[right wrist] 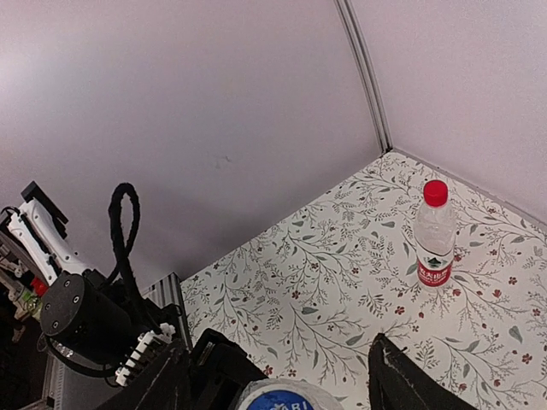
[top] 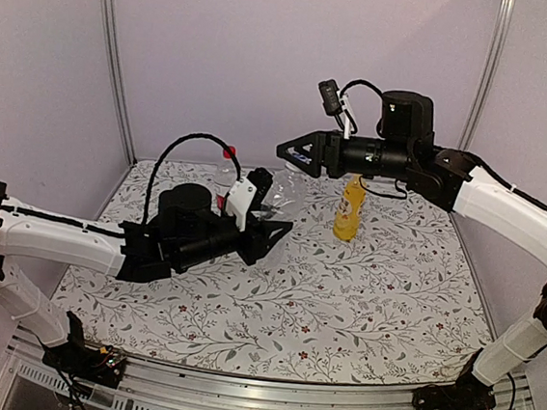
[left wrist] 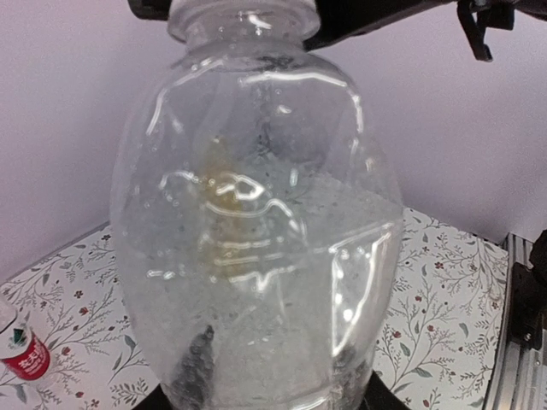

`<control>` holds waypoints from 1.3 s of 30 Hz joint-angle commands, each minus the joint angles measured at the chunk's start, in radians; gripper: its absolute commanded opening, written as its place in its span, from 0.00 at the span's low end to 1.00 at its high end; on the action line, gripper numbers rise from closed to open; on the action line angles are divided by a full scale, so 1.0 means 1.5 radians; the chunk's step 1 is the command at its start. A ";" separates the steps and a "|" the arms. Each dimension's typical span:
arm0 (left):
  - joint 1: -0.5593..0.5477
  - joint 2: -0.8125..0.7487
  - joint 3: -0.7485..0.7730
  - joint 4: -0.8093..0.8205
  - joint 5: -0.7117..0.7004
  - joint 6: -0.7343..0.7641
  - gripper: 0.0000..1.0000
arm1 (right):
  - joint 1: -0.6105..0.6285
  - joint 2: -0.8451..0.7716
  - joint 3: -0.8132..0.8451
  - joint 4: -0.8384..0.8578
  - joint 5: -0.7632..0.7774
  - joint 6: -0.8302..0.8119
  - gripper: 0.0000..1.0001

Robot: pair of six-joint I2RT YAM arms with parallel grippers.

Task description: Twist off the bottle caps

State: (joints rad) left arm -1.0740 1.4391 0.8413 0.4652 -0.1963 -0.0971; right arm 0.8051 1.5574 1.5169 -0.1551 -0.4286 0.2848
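Lab-style robot test booth: plain lilac walls [top: 268,59], metal corner posts [top: 113,64] upper left and right, floral table cover [top: 361,301], aluminium rail [top: 264,403] along the bottom.

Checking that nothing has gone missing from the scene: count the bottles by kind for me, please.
Clear bottle with red-and-white label: 1
Yellow-orange drink bottle: 1
Clear unlabelled bottle: 1
Total: 3

Floral-patterned table [top: 361,301], yellow-orange bottle [top: 349,210] upright toward the back, red-capped labelled bottle [right wrist: 434,239] upright, seemingly near the back-left corner
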 commanded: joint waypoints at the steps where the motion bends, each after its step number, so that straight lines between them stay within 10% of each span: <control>1: -0.010 0.008 0.023 -0.006 -0.031 0.018 0.35 | 0.004 -0.001 -0.013 0.018 -0.017 -0.002 0.65; 26: -0.009 -0.007 0.006 -0.005 -0.002 0.023 0.35 | 0.004 -0.007 -0.027 0.032 -0.046 -0.015 0.21; 39: 0.088 -0.072 -0.087 0.133 0.632 -0.013 0.34 | -0.045 0.006 -0.011 -0.069 -0.578 -0.353 0.23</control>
State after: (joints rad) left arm -0.9764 1.3468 0.7490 0.4976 0.3683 -0.0757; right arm 0.7551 1.5543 1.4799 -0.1741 -0.9878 -0.0498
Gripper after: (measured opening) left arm 0.423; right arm 0.282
